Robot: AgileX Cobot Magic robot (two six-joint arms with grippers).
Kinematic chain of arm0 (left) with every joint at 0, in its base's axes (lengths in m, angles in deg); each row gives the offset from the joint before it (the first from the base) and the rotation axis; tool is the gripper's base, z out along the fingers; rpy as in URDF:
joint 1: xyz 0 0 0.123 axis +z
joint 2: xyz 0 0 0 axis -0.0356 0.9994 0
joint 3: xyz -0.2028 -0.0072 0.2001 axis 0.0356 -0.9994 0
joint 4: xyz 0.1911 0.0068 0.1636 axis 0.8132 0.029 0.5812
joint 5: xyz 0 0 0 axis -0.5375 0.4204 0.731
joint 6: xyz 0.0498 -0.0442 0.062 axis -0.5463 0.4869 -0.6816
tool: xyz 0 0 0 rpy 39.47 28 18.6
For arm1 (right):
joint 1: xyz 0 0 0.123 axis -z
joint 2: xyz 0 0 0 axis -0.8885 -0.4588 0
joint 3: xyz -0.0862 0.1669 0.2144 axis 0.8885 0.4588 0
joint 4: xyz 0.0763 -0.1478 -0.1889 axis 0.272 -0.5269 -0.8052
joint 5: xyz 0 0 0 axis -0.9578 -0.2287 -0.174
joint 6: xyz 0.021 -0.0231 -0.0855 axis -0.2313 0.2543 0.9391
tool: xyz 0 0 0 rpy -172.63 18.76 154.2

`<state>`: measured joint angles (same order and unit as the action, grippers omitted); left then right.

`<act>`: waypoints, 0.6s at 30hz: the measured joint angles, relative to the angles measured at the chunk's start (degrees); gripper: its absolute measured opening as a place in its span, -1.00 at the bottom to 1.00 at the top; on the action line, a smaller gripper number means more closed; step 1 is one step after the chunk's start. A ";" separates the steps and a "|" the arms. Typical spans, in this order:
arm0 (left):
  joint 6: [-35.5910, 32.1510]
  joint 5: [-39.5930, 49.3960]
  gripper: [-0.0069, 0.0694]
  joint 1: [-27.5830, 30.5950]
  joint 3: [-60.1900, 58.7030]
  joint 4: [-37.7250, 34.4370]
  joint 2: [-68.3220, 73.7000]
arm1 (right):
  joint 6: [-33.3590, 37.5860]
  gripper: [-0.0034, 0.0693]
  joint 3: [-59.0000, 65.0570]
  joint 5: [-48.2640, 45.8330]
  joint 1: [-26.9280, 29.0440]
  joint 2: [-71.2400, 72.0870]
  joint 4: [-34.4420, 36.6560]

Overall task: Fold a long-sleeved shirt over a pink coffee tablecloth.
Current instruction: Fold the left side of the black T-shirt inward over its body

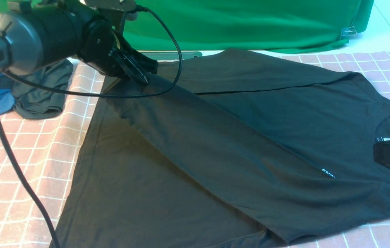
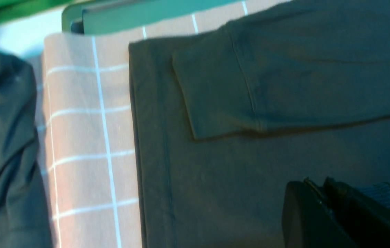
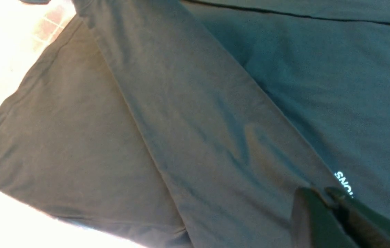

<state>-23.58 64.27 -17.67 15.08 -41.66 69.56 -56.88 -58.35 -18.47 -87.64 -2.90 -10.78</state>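
Black long-sleeved shirt [image 1: 236,137] lies spread over the pink coffee tablecloth [image 1: 26,155]. Left gripper [image 1: 142,75] slants down at ten o'clock, clenched. Right gripper [image 3: 315,193] sits high at three o'clock, clenched.

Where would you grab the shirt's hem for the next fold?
Probably the hem near its two corners, coming from the robot's left: that edge lies flat and straight, with bare pink tablecloth beside it for jaws to slide under.
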 joint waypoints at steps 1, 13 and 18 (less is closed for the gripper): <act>0.00 -0.76 -0.73 0.29 0.00 0.00 0.28 | 0.00 -0.71 0.00 -0.01 0.00 0.00 0.00; 0.24 -7.46 -0.66 3.15 0.00 1.77 1.79 | -0.05 -0.71 0.00 -0.23 0.00 0.00 0.00; 0.24 -9.21 -0.26 3.15 0.04 1.73 1.79 | -0.05 -0.71 0.00 -0.23 0.00 0.00 0.00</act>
<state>-23.35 55.06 -14.52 15.12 -39.93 71.36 -56.93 -58.35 -18.71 -87.64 -2.90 -10.78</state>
